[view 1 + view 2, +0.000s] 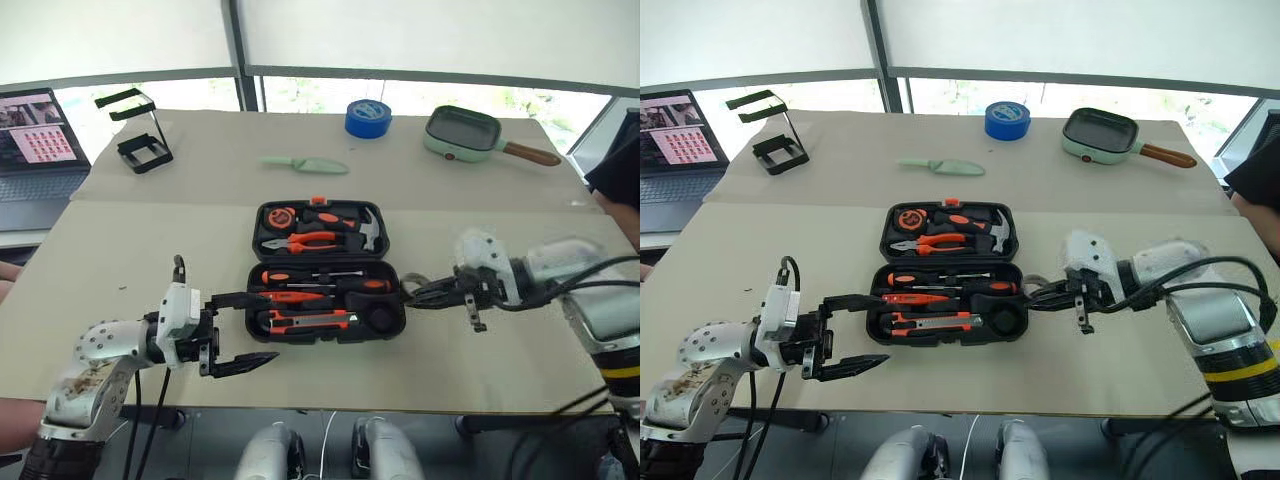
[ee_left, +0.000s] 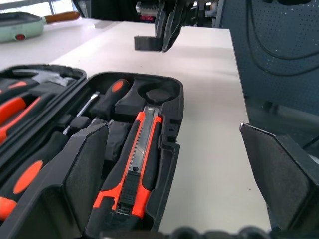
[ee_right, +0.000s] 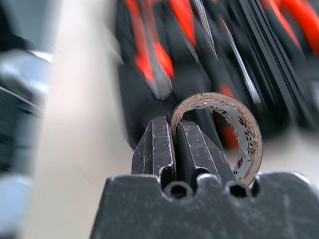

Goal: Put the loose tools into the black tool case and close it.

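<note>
Right wrist view shows the right hand (image 3: pixel 175 149) clamped on the wall of a small brown-cored tape roll (image 3: pixel 234 132), just off the right end of the open black plastic tool case (image 1: pixel 327 268). Nearer, the left hand (image 1: pixel 245 328) hovers above the beige bench (image 1: pixel 130 250), fingers spread wide beside the case's left end, where an orange-and-black utility knife (image 2: pixel 137 167) lies slotted.

A pale beige table (image 1: pixel 120 240) stood before a long window band (image 1: pixel 300 92) with white blinds (image 1: pixel 420 35) drawn low and a dark mullion (image 1: pixel 232 40). Daylight came through greenery outside. An open laptop (image 1: pixel 38 140) sat on a surface at the left, beside the table
</note>
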{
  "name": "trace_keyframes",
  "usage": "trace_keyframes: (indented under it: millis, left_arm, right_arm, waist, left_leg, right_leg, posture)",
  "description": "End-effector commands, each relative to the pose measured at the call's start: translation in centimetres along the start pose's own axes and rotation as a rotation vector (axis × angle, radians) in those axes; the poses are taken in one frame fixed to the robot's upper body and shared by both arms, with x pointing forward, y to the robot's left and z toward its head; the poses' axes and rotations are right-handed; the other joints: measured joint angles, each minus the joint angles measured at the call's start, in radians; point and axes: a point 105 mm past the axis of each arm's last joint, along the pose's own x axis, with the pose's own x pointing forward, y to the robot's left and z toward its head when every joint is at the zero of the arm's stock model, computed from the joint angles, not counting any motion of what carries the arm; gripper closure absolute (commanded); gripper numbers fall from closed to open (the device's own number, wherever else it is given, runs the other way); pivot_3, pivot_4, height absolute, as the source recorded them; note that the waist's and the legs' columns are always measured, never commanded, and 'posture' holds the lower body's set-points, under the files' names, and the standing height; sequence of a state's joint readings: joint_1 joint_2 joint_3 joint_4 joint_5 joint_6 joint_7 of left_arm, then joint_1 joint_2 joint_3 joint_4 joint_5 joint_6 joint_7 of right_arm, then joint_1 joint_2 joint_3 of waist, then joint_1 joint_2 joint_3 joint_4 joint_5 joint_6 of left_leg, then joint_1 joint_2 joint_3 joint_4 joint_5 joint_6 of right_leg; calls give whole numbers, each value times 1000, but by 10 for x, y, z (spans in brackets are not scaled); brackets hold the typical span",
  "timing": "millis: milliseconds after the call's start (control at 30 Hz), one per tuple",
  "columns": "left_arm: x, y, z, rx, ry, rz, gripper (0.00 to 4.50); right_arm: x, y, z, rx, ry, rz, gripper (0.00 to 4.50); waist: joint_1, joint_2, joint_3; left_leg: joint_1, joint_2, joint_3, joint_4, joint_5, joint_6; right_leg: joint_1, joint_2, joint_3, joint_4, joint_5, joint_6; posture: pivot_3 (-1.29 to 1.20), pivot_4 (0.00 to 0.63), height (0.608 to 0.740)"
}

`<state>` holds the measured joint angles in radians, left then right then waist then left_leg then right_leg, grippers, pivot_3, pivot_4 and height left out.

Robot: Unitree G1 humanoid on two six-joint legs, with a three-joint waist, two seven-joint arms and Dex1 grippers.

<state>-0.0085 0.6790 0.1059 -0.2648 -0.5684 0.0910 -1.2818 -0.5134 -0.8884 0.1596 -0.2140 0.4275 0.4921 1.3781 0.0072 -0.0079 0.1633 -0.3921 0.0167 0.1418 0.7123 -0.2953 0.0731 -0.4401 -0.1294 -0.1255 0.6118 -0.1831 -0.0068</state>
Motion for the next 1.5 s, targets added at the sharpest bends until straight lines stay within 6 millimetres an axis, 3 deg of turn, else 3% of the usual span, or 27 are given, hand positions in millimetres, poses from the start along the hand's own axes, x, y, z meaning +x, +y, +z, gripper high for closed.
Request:
trace_keyframes:
  millis: [33, 267, 467, 667, 833, 1000, 1033, 1100, 1133, 1267, 1333, 1433, 1500]
  left_arm:
    - [2, -5, 4, 50, -13, -43, 0]
    - [-1, -8, 0, 38, 10, -34, 0]
    - [-9, -5, -5, 54, 77, -39, 0]
    - [-12, 3, -5, 48, 93, 16, 0]
    - [-25, 9, -7, 39, 96, 141, 0]
    - [-54, 33, -12, -13, 115, 397, 0]
    - [-62, 43, -13, -31, 119, 483, 257]
    - [-76, 64, -18, -85, 140, 636, 686]
    - [-80, 72, -23, -100, 165, 682, 1185]
    - [-75, 98, -39, -148, 213, 798, 2540]
    - [-66, 108, -47, -189, 212, 838, 3327]
    - [-31, 121, -58, -220, 186, 795, 4480]
    - [-19, 122, -62, -228, 200, 753, 4480]
  right_arm:
    - [16, 7, -1, 24, 10, 52, 4493]
    - [24, 1, -38, 52, 202, -2, 4493]
    - [27, 6, -35, 80, 196, 35, 4493]
    - [27, 1, -22, -25, 159, 31, 2478]
    - [4, 3, -2, -34, 57, 58, 746]
    - [-34, -16, 3, -18, -72, -73, 746]
    - [-39, -25, 1, -19, -104, -126, 692]
    - [-48, -49, -9, -77, -128, -293, 1222]
    - [-50, -58, -16, -105, -116, -354, 1438]
    - [-43, -85, -39, -175, -74, -513, 2749]
    - [-35, -97, -50, -187, -62, -577, 3518]
    - [-14, -112, -64, -177, -46, -644, 4500]
    - [-5, -116, -68, -170, -36, -646, 4500]
  waist:
    - [3, 0, 0]
    - [6, 0, 0]
    - [6, 0, 0]
    - [5, 0, 0]
    - [4, 0, 0]
    - [6, 0, 0]
    - [6, 0, 0]
    - [5, -1, 0]
    - [5, -1, 1]
    - [4, -2, 1]
    - [1, -2, 1]
    - [-4, -2, 1]
    - [-10, -2, 1]
  left_leg:
    - [0, 0, 0, 0, 0, 0]
    - [-4, -2, 1, 2, -3, -1]
    - [-4, -2, 1, 2, 0, 2]
    - [-4, -2, 1, 2, -1, 1]
    - [-5, -2, 1, 1, 0, 3]
    - [-5, -2, 0, 2, 0, 2]
    - [-5, -2, 0, 2, -1, 1]
    - [-4, -2, -1, 2, -1, 1]
    - [-3, -2, 0, 2, -1, 1]
    - [0, -2, 3, 1, 1, -1]
    - [1, -2, 6, 0, 2, 1]
    - [2, -2, 8, 0, 4, 2]
    - [2, -2, 9, 0, 5, 1]
  right_leg:
    - [0, 0, 0, 0, 0, 0]
    - [-2, -1, -1, -1, 1, 2]
    - [-3, 0, -2, 0, 1, 2]
    - [-3, 0, -4, -1, -3, 8]
    - [-4, 0, -3, 0, 1, 2]
    - [-3, 0, -3, -1, 1, 2]
    - [-2, -1, -3, -1, 1, 2]
    - [-2, 0, -3, -1, 1, 3]
    - [0, 0, -3, 0, 0, 4]
    - [0, 5, -2, 2, -1, 9]
    - [0, 6, 0, 3, -1, 9]
    - [1, 7, 1, 3, 3, 2]
    - [1, 8, 0, 3, 3, 1]
  posture:
    - [0, 150, 740]
    - [0, 150, 740]
    - [0, 150, 740]
    - [0, 150, 740]
    - [0, 150, 740]
    - [0, 150, 740]
    - [0, 150, 740]
    - [0, 150, 740]
    - [0, 150, 740]
    - [0, 150, 740]
    - [0, 150, 740]
    - [0, 150, 740]
    - [0, 150, 740]
